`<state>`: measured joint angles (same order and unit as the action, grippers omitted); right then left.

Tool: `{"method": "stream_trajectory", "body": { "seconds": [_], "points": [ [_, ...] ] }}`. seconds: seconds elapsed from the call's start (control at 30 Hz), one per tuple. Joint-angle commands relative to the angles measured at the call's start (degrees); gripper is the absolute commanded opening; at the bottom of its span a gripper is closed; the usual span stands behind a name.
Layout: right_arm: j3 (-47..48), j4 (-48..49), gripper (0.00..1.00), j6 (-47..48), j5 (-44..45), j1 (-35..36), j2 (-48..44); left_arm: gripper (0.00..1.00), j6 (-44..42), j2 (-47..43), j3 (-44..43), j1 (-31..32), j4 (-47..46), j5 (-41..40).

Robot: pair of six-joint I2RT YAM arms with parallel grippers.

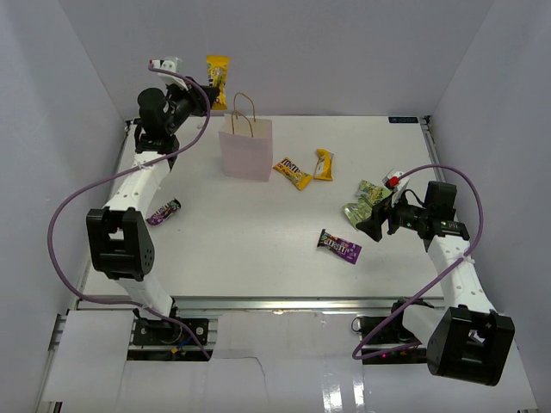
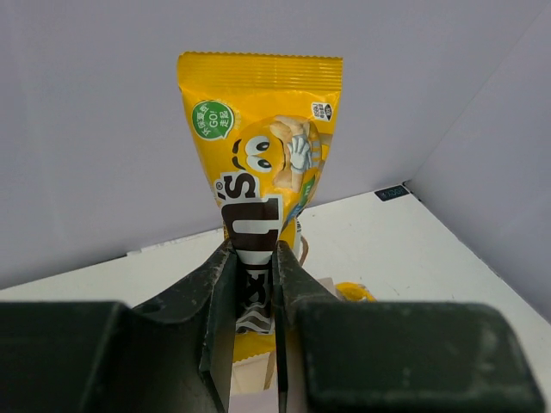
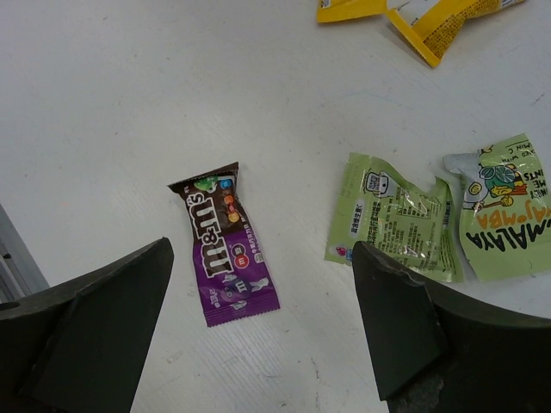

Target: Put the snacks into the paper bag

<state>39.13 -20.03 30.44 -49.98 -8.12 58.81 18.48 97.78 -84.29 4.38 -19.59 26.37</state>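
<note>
My left gripper (image 1: pixel 207 96) is shut on a yellow M&M's packet (image 1: pixel 217 79), held upright in the air just left of and above the pale pink paper bag (image 1: pixel 246 148). In the left wrist view the packet (image 2: pixel 258 146) stands pinched at its lower end in the gripper (image 2: pixel 256 258), with the bag's rim (image 2: pixel 245 372) below. My right gripper (image 1: pixel 373 222) is open and empty, low over the table. In the right wrist view it (image 3: pixel 263 251) hangs over a dark purple packet (image 3: pixel 225 256), with a green packet (image 3: pixel 394 219) beside its right finger.
Two yellow packets (image 1: pixel 293 173) (image 1: pixel 324 163) lie right of the bag. Green packets (image 1: pixel 365 200) lie by the right gripper, and a purple one (image 1: pixel 339 246) in front of it. Another purple packet (image 1: pixel 164 212) lies by the left arm. White walls enclose the table.
</note>
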Motion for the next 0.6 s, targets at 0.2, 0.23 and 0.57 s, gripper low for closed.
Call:
{"method": "stream_trajectory", "body": {
  "seconds": [0.2,0.23,0.57],
  "points": [
    [0.94,0.52,0.9,0.24,-2.41,0.21,-0.53,0.24,-4.51,5.66,-7.99,4.58,-3.96,-5.71],
    [1.03,0.52,0.9,0.15,-2.49,0.3,-0.53,0.24,-4.51,6.11,-8.52,4.58,-3.87,-6.33],
    [1.03,0.52,0.9,0.24,-2.58,0.21,-0.36,0.27,-4.42,9.71,-8.44,6.25,-3.96,-3.79]
  ]
}}
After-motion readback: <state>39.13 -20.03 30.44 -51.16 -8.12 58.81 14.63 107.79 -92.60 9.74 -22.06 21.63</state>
